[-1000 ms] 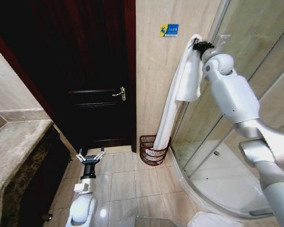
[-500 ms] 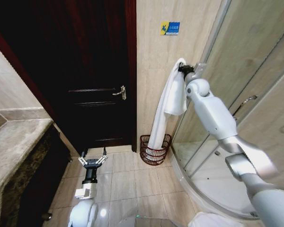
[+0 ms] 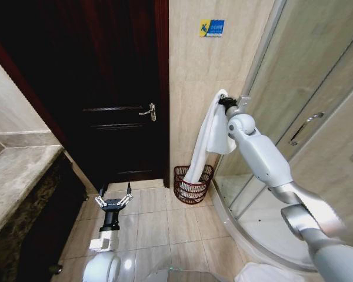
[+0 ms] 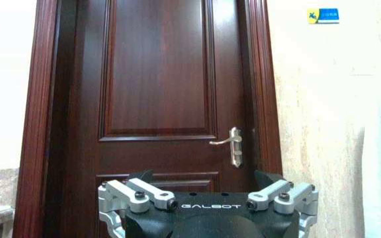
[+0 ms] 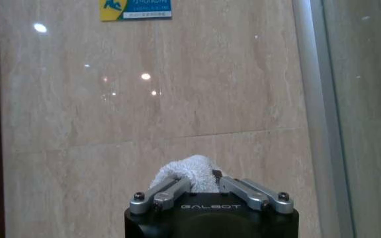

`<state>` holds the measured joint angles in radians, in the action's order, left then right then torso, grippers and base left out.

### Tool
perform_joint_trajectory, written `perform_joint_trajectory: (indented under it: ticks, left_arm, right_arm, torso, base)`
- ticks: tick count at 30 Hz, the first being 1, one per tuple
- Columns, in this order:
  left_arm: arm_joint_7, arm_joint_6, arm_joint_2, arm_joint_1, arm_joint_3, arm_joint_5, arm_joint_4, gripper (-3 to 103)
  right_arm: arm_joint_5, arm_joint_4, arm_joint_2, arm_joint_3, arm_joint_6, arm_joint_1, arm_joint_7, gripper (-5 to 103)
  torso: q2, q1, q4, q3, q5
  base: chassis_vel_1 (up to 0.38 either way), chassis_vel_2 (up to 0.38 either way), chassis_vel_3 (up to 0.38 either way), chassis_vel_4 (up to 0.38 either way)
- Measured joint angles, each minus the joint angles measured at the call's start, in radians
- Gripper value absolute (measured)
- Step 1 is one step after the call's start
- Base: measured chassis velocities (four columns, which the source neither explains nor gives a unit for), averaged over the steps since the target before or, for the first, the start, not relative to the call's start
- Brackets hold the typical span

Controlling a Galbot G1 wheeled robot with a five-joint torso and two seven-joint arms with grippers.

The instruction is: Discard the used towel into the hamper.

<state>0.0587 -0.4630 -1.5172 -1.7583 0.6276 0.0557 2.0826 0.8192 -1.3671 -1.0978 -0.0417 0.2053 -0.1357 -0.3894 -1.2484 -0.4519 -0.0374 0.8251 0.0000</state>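
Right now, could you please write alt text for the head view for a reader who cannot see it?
The right gripper holds a white towel high by the wall, its tail reaching into the hamper on the floor. The left gripper hangs open, low before a dark door.

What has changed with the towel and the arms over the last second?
The right gripper, shut on the towel, has come down and leftward, lowering more of the towel's tail into the hamper. The left gripper stays open near the floor; hamper unmoved.
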Motion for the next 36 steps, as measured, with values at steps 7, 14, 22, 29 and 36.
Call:
perform_joint_trajectory:
  ticks: [7, 14, 22, 29, 36]
  left_arm:
    - [0.010, -0.025, -0.020, -0.026, 0.006, -0.016, 0.005, 100]
    - [-0.001, -0.045, -0.081, -0.012, 0.011, -0.042, 0.008, 100]
    - [-0.010, -0.055, -0.093, -0.015, 0.021, -0.052, 0.014, 100]
    - [0.002, -0.062, -0.092, -0.020, 0.033, -0.050, 0.005, 100]
    - [0.010, -0.059, -0.092, -0.011, 0.019, -0.054, -0.010, 100]
  right_arm:
    - [0.008, -0.073, 0.026, 0.023, -0.003, -0.065, -0.017, 3]
    - [0.044, -0.195, 0.098, 0.041, -0.003, -0.178, -0.045, 3]
    - [0.057, -0.275, 0.153, 0.100, -0.002, -0.264, -0.017, 3]
    - [0.050, -0.311, 0.133, 0.141, -0.001, -0.332, -0.007, 3]
    - [0.027, -0.310, 0.102, 0.142, -0.001, -0.356, -0.006, 3]
  torso:
    - [0.044, 0.020, 0.0001, -0.025, 0.0002]
    - [0.081, 0.036, 0.0002, -0.045, 0.0000]
    - [0.121, 0.054, 0.0004, -0.067, -0.0001]
    - [0.153, 0.069, 0.0000, -0.085, -0.0001]
    - [0.196, 0.088, 0.0002, -0.109, -0.0002]
  base:
    - [0.000, 0.000, 0.000, 0.000]
    - [0.000, 0.000, 0.000, 0.000]
    - [0.000, 0.000, 0.000, 0.000]
    - [0.000, 0.000, 0.000, 0.000]
    - [0.000, 0.000, 0.000, 0.000]
